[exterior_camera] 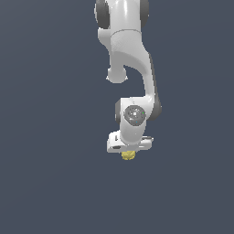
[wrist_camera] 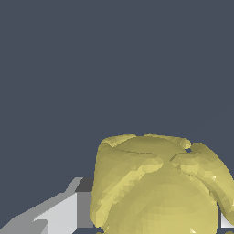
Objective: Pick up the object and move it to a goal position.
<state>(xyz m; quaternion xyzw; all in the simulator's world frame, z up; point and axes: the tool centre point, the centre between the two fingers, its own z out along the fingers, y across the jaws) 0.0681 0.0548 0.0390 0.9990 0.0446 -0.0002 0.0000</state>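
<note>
I find the small pale-yellow bumpy lump (exterior_camera: 128,155) directly beneath my white two-fingered gripper (exterior_camera: 129,151), between its fingers (wrist_camera: 59,215). Whether the jaws actually clamp it, I cannot tell; the placement suits carrying.

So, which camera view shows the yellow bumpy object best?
The wrist view: there the object fills much of the picture, and its lobes and grooves are clear. The exterior view shows it only as a small yellow lump peeking out just under the white end effector, partly hidden by it.

The object (exterior_camera: 128,155) sits directly beneath the hand (exterior_camera: 129,151), touching it.
</note>
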